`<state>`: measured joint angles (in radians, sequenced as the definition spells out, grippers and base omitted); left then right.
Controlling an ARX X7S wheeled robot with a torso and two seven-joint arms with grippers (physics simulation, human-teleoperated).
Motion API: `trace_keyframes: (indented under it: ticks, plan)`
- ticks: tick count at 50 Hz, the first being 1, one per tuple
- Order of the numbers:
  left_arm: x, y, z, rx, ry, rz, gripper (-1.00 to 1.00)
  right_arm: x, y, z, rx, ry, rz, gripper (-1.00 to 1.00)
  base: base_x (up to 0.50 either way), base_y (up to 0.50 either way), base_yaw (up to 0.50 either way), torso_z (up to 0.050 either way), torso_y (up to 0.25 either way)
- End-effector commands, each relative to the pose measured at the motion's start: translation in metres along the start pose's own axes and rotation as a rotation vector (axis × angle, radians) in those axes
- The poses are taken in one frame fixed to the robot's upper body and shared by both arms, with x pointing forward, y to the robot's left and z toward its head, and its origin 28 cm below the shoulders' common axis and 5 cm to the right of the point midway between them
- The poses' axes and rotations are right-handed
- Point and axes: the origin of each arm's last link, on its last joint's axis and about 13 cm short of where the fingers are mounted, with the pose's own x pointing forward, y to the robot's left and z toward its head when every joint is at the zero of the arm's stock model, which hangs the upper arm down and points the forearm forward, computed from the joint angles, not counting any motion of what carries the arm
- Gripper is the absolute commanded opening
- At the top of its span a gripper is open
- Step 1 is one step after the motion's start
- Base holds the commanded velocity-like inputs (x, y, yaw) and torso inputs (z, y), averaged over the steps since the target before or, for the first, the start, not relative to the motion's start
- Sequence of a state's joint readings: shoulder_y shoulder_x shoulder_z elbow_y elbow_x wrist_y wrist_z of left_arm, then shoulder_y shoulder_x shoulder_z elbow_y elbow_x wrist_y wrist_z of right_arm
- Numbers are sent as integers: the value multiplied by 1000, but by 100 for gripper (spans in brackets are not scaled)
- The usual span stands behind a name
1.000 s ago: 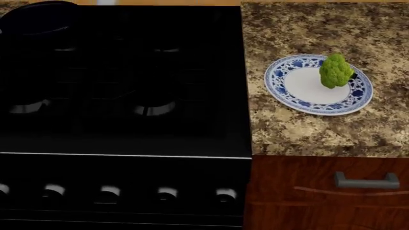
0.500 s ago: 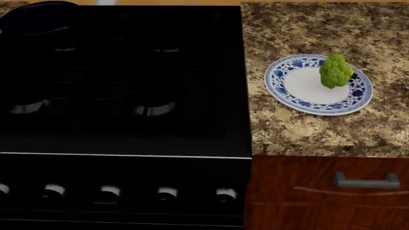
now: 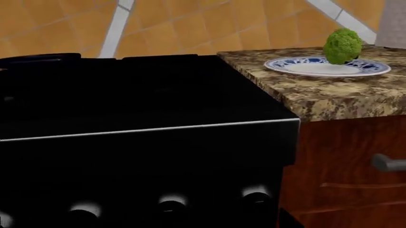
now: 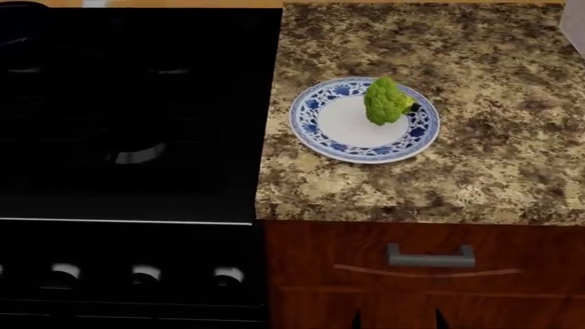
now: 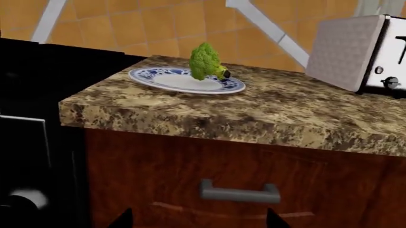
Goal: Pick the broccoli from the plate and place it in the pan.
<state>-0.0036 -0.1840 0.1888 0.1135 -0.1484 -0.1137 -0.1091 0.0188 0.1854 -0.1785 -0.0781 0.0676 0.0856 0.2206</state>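
The broccoli (image 4: 386, 101) stands upright on the far right part of the plate (image 4: 316, 120), on the granite counter. Both also show in the right wrist view, the broccoli (image 5: 204, 61) on the plate (image 5: 152, 76), and in the left wrist view, the broccoli (image 3: 343, 45) on the plate (image 3: 298, 65). Only a sliver of the pan (image 4: 20, 4) shows at the top left edge of the stove. My right gripper (image 4: 396, 321) is open and empty, low in front of the drawer, well short of the plate; its tips show wide apart (image 5: 197, 219). My left gripper (image 3: 203, 223) is low before the stove front; one tip shows far to the side.
A black stove (image 4: 128, 103) with burners fills the left, with knobs (image 4: 144, 275) on its front. The granite counter (image 4: 475, 171) sits above a wooden drawer with a grey handle (image 4: 429, 257). A toaster (image 5: 362, 52) stands on the counter to the right of the plate.
The head view has swung to the right: stove, plate and broccoli now sit further left in it. The pan has slid almost out of view. My right fingertips now show at the bottom edge.
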Motion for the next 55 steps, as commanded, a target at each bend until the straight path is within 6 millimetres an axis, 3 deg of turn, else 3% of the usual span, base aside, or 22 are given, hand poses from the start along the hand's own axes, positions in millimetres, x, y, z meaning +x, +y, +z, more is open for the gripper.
trace_keyframes:
  ticks: [1, 26, 33, 36, 40, 43, 50, 55]
  plan:
    - [-1, 5, 2, 38, 3, 32, 100, 1, 2, 2, 49, 5, 8, 100, 0, -500, 0, 0, 0]
    - [0, 4, 3, 29, 7, 10, 100, 3, 2, 4, 51, 6, 5, 100, 0, -500, 0, 0, 0]
    - [-2, 16, 13, 104, 9, 25, 100, 9, -5, 12, -71, -6, 50, 100, 0, -94, 0, 0, 0]
    - [-8, 30, 37, 186, 48, 38, 100, 13, -18, 39, -91, -6, 90, 100, 0, 0, 0, 0, 0]
    - [-22, 38, 95, 135, 21, -10, 100, 12, -36, 90, -70, -18, 90, 100, 0, 0, 0, 0, 0]
    - [-24, 53, 123, 137, 7, 33, 100, 8, -42, 117, -140, -73, 94, 100, 0, 0, 0, 0, 0]
    - [-35, 56, 179, 247, -83, 16, 100, 12, -54, 163, -159, -168, 62, 100, 0, 0, 0, 0, 0]
    - [-38, 49, 193, 293, -115, -3, 100, 11, -58, 179, -176, -218, 33, 100, 0, 0, 0, 0, 0]
